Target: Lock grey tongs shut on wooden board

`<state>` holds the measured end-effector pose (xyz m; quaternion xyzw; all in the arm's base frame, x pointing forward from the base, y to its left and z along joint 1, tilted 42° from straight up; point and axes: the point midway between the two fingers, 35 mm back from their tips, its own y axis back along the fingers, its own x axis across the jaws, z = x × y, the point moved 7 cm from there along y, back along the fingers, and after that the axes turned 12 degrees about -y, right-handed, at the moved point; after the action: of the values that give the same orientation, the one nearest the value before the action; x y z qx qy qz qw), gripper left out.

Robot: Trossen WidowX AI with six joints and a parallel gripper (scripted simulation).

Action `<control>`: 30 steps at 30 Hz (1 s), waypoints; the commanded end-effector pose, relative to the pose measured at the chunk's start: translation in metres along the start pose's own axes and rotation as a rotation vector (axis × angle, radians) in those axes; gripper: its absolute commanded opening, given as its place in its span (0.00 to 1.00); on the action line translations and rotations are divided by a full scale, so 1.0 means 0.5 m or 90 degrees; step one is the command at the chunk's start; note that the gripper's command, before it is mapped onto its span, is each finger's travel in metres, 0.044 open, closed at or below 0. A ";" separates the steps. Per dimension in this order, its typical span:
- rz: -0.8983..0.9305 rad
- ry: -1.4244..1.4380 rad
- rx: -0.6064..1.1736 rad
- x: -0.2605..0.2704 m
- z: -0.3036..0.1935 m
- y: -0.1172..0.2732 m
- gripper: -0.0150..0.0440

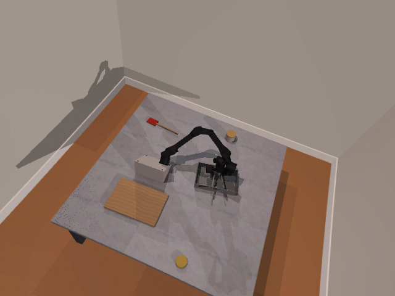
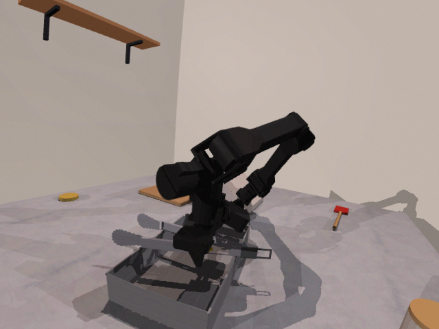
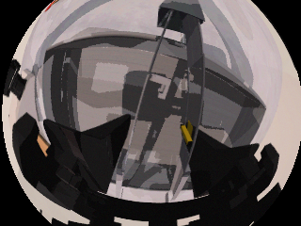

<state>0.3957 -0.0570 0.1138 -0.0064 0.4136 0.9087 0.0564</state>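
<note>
The grey tongs (image 1: 214,184) (image 2: 152,242) (image 3: 195,56) lie across the roasting tin (image 1: 203,188) (image 2: 156,293), their two arms spread in a narrow V. Their scalloped tips stick out past one long side, the hinge past the other. A small yellow piece (image 2: 210,249) (image 3: 187,133) shows by one arm. My gripper (image 2: 200,256) (image 3: 157,122) points down over the tin, its fingers partway together against the outsides of both tong arms. Contact on the far arm is hidden in the exterior view. The wooden board (image 1: 136,201) (image 2: 160,196) holds nothing.
A pale box (image 1: 152,168) stands between my arm's base and the board. A yellow disc (image 1: 181,261) (image 2: 68,197) lies near the front edge. A red-headed spatula (image 1: 152,121) (image 2: 341,210) and a wooden-lidded jar (image 1: 230,135) (image 2: 425,313) are at the back. A shelf (image 2: 88,22) is on the wall.
</note>
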 end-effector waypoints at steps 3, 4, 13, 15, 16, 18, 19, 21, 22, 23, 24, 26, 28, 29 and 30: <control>0.000 0.001 0.000 0.000 0.000 0.000 0.64; 0.000 0.001 0.000 0.000 0.000 0.000 0.63; 0.000 0.001 0.000 0.000 0.000 0.000 0.53; 0.000 0.001 0.000 0.000 0.000 0.000 0.50; 0.000 0.001 0.000 0.000 0.000 0.000 0.49; 0.000 0.001 0.000 0.000 0.000 0.000 0.47; 0.000 0.001 0.000 0.000 0.000 0.000 0.46; 0.000 0.001 0.000 0.000 0.000 0.000 0.44; 0.000 0.001 0.000 0.000 0.000 0.000 0.43; 0.000 0.001 0.000 0.000 0.000 0.000 0.41; 0.000 0.001 0.000 0.000 0.000 0.000 0.40; 0.000 0.001 0.000 0.000 0.000 0.000 0.38; 0.000 0.001 0.000 0.000 0.000 0.000 0.36; 0.000 0.001 0.000 0.000 0.000 0.000 0.35; 0.000 0.001 0.000 0.000 0.000 0.000 0.33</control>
<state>0.3954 -0.0572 0.1139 -0.0052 0.4135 0.9088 0.0562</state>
